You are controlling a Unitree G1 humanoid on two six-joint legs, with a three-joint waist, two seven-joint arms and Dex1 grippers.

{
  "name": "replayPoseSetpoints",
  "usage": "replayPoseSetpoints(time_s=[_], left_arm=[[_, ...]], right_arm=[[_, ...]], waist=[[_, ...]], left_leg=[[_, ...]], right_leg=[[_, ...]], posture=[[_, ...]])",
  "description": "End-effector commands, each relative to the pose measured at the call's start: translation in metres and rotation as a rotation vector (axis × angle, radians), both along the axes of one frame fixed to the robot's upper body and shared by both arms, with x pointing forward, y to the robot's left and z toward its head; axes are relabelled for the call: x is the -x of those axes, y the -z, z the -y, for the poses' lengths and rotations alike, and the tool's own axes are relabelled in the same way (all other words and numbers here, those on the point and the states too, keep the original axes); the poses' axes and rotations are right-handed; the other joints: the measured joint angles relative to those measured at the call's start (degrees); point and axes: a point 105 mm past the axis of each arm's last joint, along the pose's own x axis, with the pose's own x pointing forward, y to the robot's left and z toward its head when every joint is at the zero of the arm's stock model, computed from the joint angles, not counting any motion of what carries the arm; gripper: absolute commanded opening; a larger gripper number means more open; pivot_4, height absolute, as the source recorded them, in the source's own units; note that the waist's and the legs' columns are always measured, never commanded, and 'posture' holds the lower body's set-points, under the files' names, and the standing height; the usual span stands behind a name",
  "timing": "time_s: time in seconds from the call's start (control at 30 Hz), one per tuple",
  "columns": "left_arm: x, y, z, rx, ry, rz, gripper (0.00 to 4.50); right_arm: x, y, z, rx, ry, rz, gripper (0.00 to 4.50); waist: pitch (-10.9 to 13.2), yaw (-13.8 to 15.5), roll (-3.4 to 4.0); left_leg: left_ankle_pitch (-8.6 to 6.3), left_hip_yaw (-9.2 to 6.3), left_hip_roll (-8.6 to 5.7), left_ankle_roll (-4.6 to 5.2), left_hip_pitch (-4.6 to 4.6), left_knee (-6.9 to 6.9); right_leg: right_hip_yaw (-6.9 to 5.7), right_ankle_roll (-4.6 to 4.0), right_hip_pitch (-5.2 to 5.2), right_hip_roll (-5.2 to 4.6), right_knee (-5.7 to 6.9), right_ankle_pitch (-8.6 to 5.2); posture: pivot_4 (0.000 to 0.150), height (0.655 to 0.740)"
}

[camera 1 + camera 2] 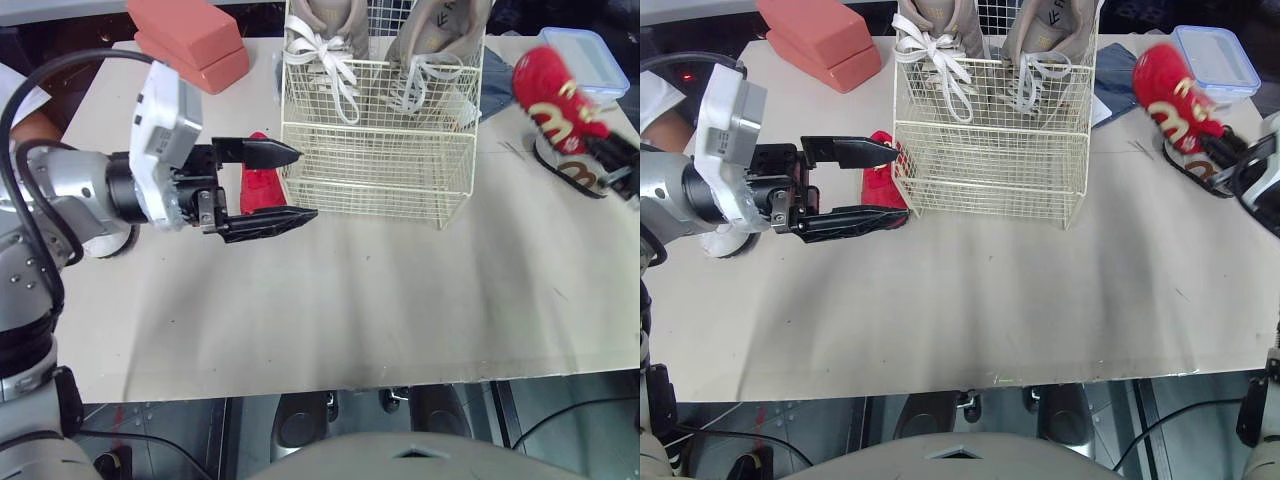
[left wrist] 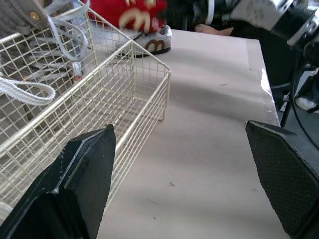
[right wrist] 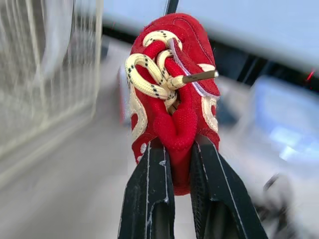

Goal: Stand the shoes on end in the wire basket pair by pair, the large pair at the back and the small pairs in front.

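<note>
The right jaws squeeze a red shoe [image 3: 172,99] tight, up off the worktop [image 1: 350,300]. The left jaws are wide apart and hold nothing. Another red shoe [image 1: 262,185] lies near their tips, just beside the wire basket [image 1: 380,170]. The big grey pair [image 1: 320,35] stands at the back of the basket.

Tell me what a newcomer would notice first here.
The right claw grips a bright red shoe to the right of the wire basket. Two large beige shoes stand on end at the basket's back, and the open left claw is beside a second red shoe at its left side.
</note>
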Motion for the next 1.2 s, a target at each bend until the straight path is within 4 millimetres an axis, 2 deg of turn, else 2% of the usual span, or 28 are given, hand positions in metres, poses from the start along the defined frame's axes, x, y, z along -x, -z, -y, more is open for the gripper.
replayPoseSetpoints(time_s=[0.03, 0.13, 0.23, 0.3, 0.37, 0.43, 0.6, 0.77, 0.87, 0.97, 1.03, 1.2], left_arm=[[0.000, -0.009, 0.000, 0.004, 0.018, 0.065, 4.50], [-0.002, -0.011, -0.002, 0.008, 0.023, 0.088, 4.50], [-0.001, -0.017, -0.003, 0.037, 0.042, 0.101, 4.50], [0.000, -0.021, -0.004, 0.053, 0.057, 0.099, 4.50], [0.005, -0.026, -0.006, 0.076, 0.097, 0.074, 4.50], [0.010, -0.030, -0.009, 0.094, 0.139, 0.051, 4.50], [0.014, -0.039, -0.023, 0.115, 0.161, 0.006, 4.50], [0.020, -0.045, -0.029, 0.133, 0.179, -0.012, 4.50], [0.015, -0.040, -0.025, 0.131, 0.167, -0.023, 4.50], [0.008, -0.032, -0.012, 0.132, 0.178, -0.061, 4.50], [0.000, -0.023, -0.001, 0.100, 0.167, -0.097, 4.50], [-0.011, -0.010, 0.006, 0.030, 0.147, -0.151, 4.50]], right_arm=[[0.016, -0.064, -0.008, 0.008, -0.060, 0.240, 0.02], [0.027, -0.089, -0.039, 0.009, -0.214, 0.336, 0.02], [0.040, -0.101, -0.078, 0.052, -0.395, 0.375, 0.02], [0.048, -0.101, -0.098, 0.095, -0.489, 0.368, 0.02], [0.059, -0.091, -0.124, 0.228, -0.623, 0.346, 0.02], [0.067, -0.080, -0.141, 0.345, -0.729, 0.321, 0.02], [0.084, -0.057, -0.170, 0.622, -0.940, 0.320, 0.02], [0.091, -0.044, -0.184, 0.875, -1.027, 0.447, 0.02], [0.087, -0.041, -0.191, 1.055, -1.022, 0.587, 0.02], [0.083, -0.042, -0.202, 1.196, -1.016, 0.760, 0.02], [0.082, -0.043, -0.211, 1.226, -1.014, 0.863, 0.02], [0.085, -0.047, -0.227, 1.242, -1.019, 1.032, 0.02]], waist=[[0.0, -0.1, 0.03], [0.0, -0.1, 0.06], [0.0, 0.0, 0.08], [0.0, 0.0, 0.07], [0.0, 0.0, 0.07], [0.0, 0.0, 0.08], [0.1, 0.2, 0.08], [0.1, 0.1, 0.08], [0.1, 0.0, 0.08], [0.1, 0.1, 0.09], [0.1, 0.0, 0.08], [0.1, -0.1, 0.08]], left_leg=[[0.00, 0.02, 0.00, 0.00, 0.00, 0.00], [0.00, 0.03, 0.00, 0.00, 0.00, -0.01], [0.00, 0.01, 0.01, 0.00, 0.00, -0.06], [0.00, 0.01, 0.02, 0.00, 0.00, -0.06], [0.00, 0.01, 0.02, 0.00, -0.01, -0.06], [0.00, 0.01, 0.02, 0.00, -0.01, -0.06], [0.00, -0.01, 0.01, 0.00, -0.03, -0.06], [0.00, -0.02, 0.02, 0.00, -0.03, -0.06], [0.00, -0.01, 0.02, 0.00, -0.01, -0.06], [0.00, -0.02, 0.02, 0.00, -0.02, -0.05], [0.00, 0.00, 0.01, 0.00, -0.02, -0.01], [0.00, 0.00, 0.01, 0.00, -0.06, 0.00]], right_leg=[[0.01, 0.00, 0.00, 0.00, 0.00, 0.00], [0.03, 0.00, -0.01, 0.00, 0.00, 0.00], [0.02, -0.01, -0.02, 0.01, 0.00, 0.00], [0.02, -0.01, -0.02, 0.00, -0.02, 0.00], [0.02, -0.01, -0.01, -0.01, -0.04, 0.01], [0.01, 0.00, -0.01, -0.02, -0.05, 0.00], [-0.03, 0.00, -0.01, -0.02, -0.08, 0.00], [-0.04, 0.00, -0.01, -0.02, -0.08, 0.00], [-0.03, 0.01, -0.01, -0.02, -0.08, 0.00], [-0.03, 0.01, -0.01, -0.03, -0.07, -0.01], [-0.03, 0.01, -0.01, -0.03, -0.05, 0.00], [-0.03, -0.04, -0.03, -0.01, -0.02, 0.02]], posture=[[0.150, 0.6860], [0.150, 0.6860], [0.150, 0.6860], [0.150, 0.6860], [0.150, 0.6860], [0.150, 0.6860], [0.150, 0.6860], [0.150, 0.6860], [0.150, 0.6860], [0.150, 0.6860], [0.150, 0.6860], [0.150, 0.6860]])
